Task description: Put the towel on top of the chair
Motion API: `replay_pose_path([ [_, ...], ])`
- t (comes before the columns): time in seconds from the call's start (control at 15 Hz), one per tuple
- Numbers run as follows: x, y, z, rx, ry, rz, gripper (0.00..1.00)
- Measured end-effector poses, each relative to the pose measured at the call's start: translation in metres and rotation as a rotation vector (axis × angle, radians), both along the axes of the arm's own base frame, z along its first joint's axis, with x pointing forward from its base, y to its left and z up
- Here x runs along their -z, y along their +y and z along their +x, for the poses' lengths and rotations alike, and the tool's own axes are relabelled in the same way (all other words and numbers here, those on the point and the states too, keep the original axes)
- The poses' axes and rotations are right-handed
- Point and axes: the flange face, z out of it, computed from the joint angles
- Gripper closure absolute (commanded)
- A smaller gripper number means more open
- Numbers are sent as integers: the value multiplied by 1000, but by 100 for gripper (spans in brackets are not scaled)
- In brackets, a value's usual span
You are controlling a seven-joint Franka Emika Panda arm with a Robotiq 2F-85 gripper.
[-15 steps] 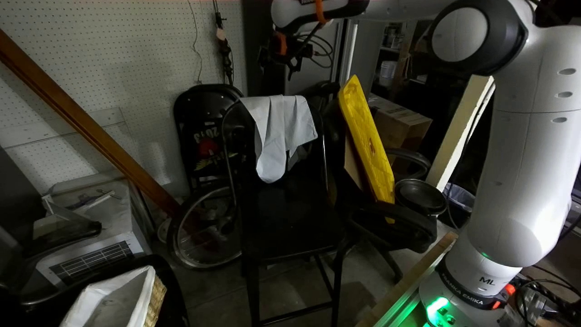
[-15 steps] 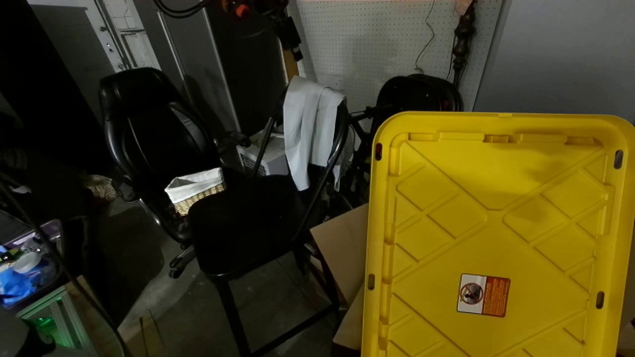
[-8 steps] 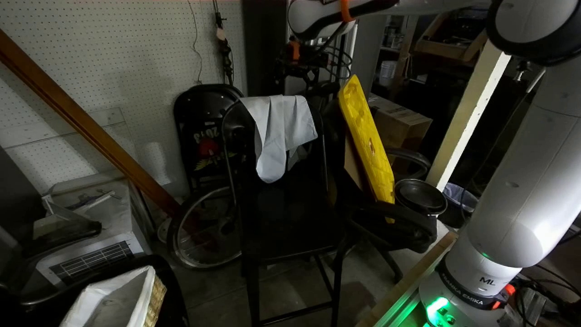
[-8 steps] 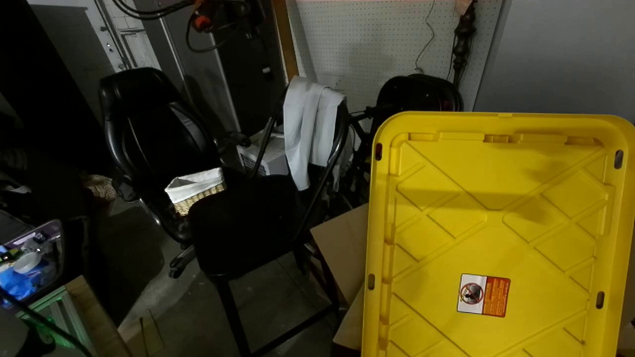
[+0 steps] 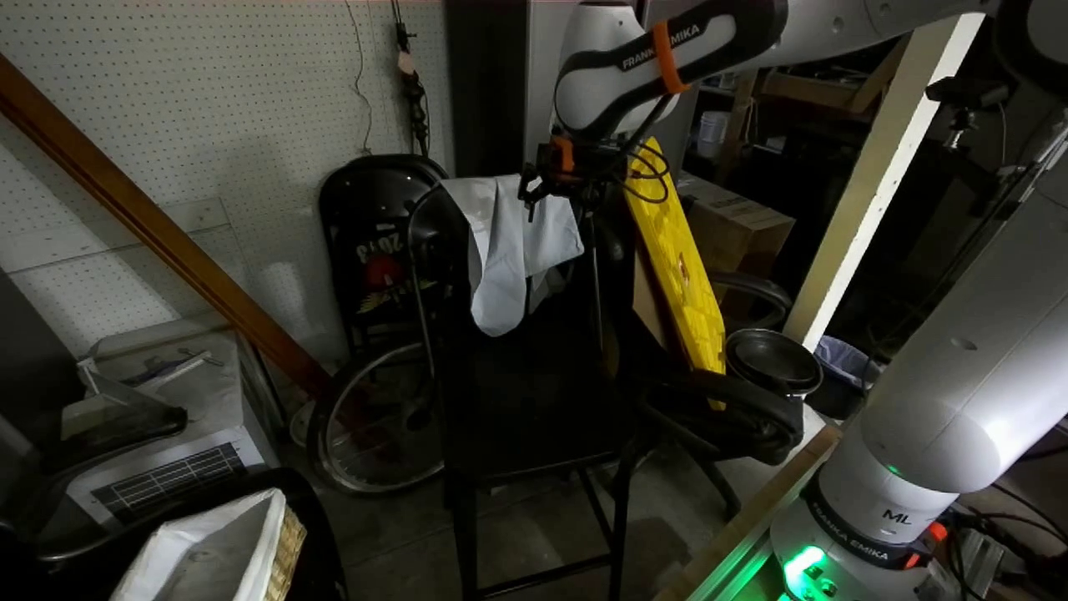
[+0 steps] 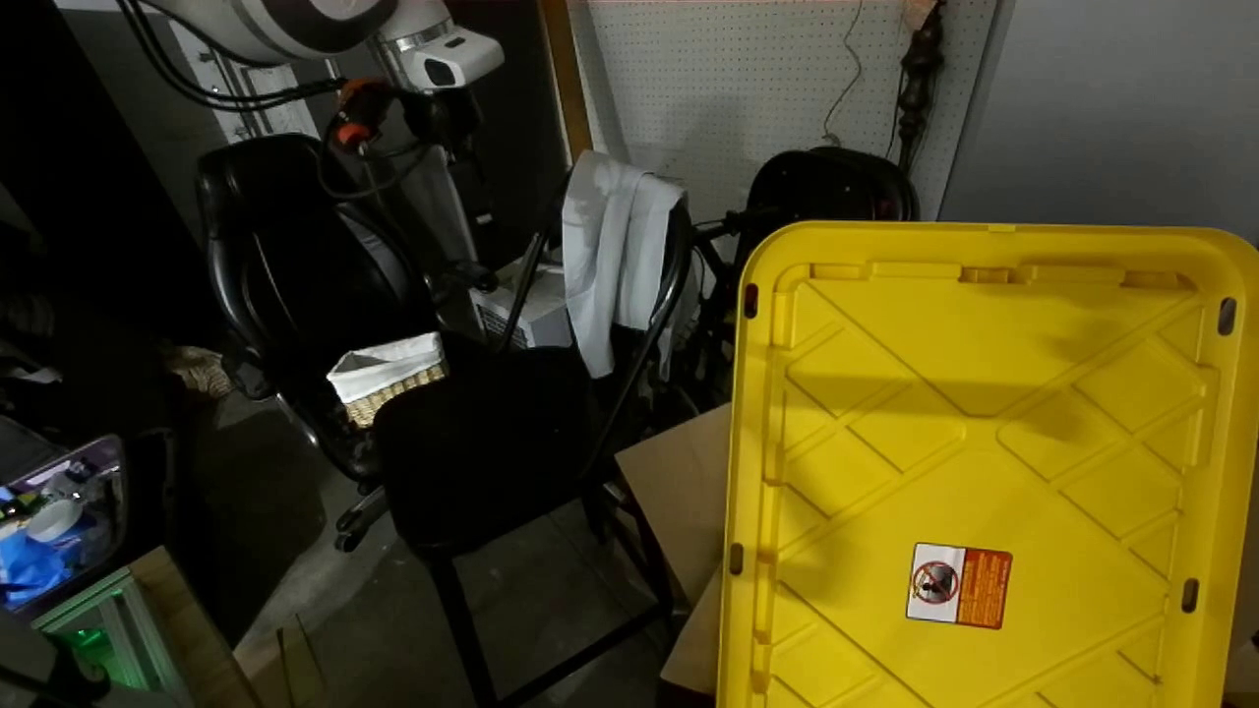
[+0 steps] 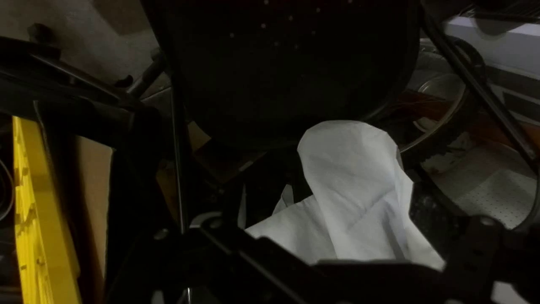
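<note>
White towel [image 5: 498, 271], draped over the back of the black chair [image 5: 534, 401], is judged light and limp, best pinched at its top fold; tool [image 5: 559, 206] is seen spread, empty.

Shows patchy grey floor [image 5: 534, 534] in both exterior views, dimly lit. Carries black chair [image 5: 534, 409], upright, on front legs running out of view at bottom. Bears bicycle wheel [image 5: 367, 487] too, upright, partly behind black chair. Also holds office chair [image 6: 310, 256] on castered base, plus second armchair [image 5: 743, 409] just beside black chair, with one base leg slanting down to floor.
</note>
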Motion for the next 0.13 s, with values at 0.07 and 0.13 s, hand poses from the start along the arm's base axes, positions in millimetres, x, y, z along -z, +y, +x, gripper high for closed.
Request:
replay_pose_path([
  [0.07,0,0,-2,-1,-1,0,0],
  [0.13,-1,0,-3,-1,-3,0,0],
])
